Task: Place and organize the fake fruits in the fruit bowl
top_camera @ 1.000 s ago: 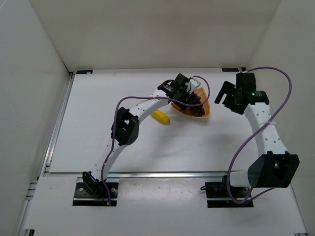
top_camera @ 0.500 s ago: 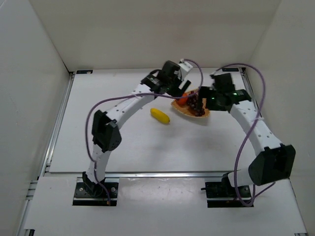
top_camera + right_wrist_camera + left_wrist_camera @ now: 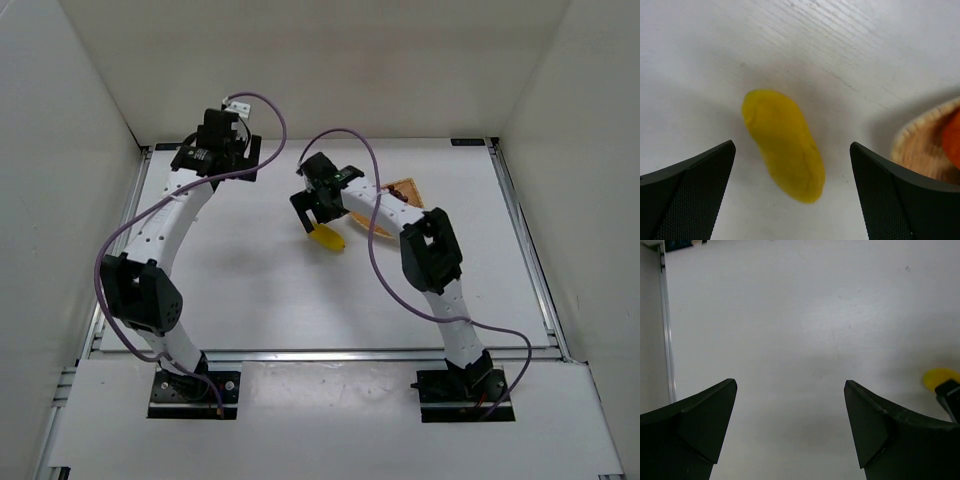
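Top external view: a white table [image 3: 300,290] is boxed in by plain white walls [image 3: 330,70], with a metal rail [image 3: 120,250] along its left edge. The right arm reaches across the middle and covers most of the fruit bowl [image 3: 408,192]. Only the bowl's tan woven right edge shows from above, with a few dark red items visible there. The right gripper [image 3: 316,207] hangs just above the banana [image 3: 328,240], fingers spread wide and holding nothing. In the right wrist view the banana lies flat on the bare table between the two fingers, touching neither. The left gripper [image 3: 217,168] is well apart near the back left corner, also spread wide and empty over bare table. At the right edge of the right wrist view the bowl's wicker rim sits near the banana but apart from it. A sliver of the orange [image 3: 953,137] lies inside, cut off by the frame.
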Available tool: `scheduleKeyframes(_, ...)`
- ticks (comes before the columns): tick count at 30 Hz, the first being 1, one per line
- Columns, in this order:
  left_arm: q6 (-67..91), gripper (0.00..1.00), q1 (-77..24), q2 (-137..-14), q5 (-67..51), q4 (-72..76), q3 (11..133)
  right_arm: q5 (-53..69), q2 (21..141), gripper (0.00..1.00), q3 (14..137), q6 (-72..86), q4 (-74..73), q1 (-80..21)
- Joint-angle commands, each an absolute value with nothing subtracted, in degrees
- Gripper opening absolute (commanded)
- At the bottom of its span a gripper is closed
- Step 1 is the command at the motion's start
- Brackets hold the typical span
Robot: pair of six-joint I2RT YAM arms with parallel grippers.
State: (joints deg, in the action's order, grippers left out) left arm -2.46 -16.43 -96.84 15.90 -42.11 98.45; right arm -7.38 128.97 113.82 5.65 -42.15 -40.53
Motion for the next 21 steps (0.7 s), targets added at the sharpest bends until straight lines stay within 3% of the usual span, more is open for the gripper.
scheduleKeyframes(1, -2.20, 0.99, -14.77, -91.41, 16.08, -44.38, 94.67, -8.62, 133.23, 0.97, 117.33, 6.77, -44.82, -40.25)
scheduleKeyframes(3, -2.20, 0.99, -13.90, -90.18, 16.08, -44.38, 93.43, -8.61, 134.55, 0.88, 116.55, 7.38, -44.82, -41.65)
scheduleKeyframes(5, -2.20, 0.99, -13.10, -90.18, 15.47, -44.38, 92.64, -8.61, 134.56, 0.72, 115.32, 8.08, -44.82, -42.27)
scheduleKeyframes(6, -2.20, 0.99, -12.40, -89.65, 15.47, -44.38, 92.64, -8.61, 132.99, 0.53, 114.79, 8.09, -44.82, -42.80)
scheduleKeyframes(9, -2.20, 0.99, -11.87, -89.65, 14.24, -44.38, 92.64, -8.61, 128.00, 0.18, 112.33, 9.93, -43.26, -43.42)
scheduleKeyframes(13, -1.67, 0.99, -11.87, -90.70, 12.93, -44.91, 93.25, -9.14, 117.97, 0.13, 108.29, 14.49, -40.35, -42.11)
scheduleKeyframes(21, -1.05, 0.99, -11.87, -91.32, 11.69, -45.97, 93.25, -11.95, 106.35, 0.10, 98.88, 21.01, -42.97, -24.54)
